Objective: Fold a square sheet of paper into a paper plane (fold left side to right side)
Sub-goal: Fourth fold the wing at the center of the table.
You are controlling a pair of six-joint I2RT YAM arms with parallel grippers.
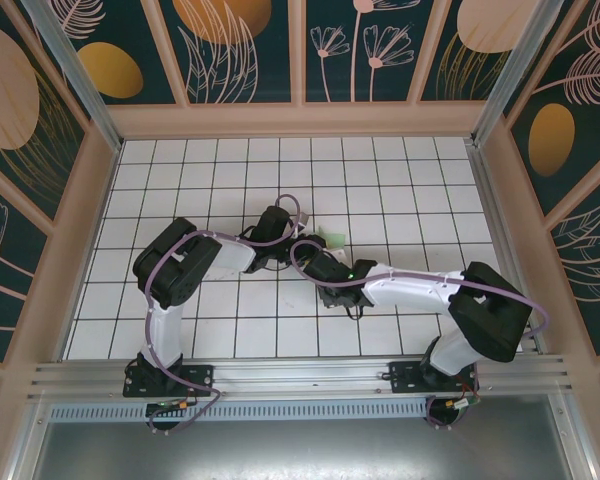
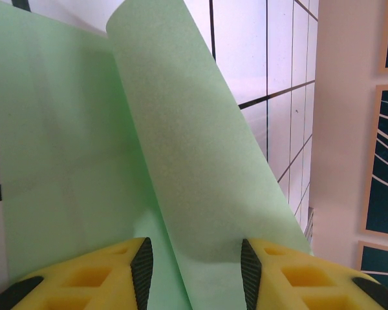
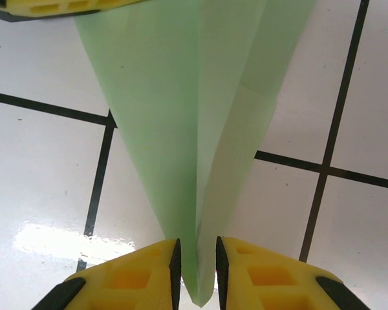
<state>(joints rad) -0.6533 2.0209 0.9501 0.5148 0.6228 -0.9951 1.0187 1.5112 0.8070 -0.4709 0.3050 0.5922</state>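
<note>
The right claw [image 3: 196, 250] is nearly closed. Its two yellow fingers [image 3: 132, 278] stand a little apart on either side of the sharp tip of the pale mint-green paper plane [image 3: 161, 116], a thin pointed dart with a crease down the middle. The paper plane lies on the white desk with black grid lines [image 1: 400, 180], near the middle, between the two arms. The left claw [image 2: 194, 258] is at the wide end of the paper. Its fingers [image 2: 141, 268] stand apart, and a curled green flap rises between them. I cannot tell if they squeeze the flap.
</note>
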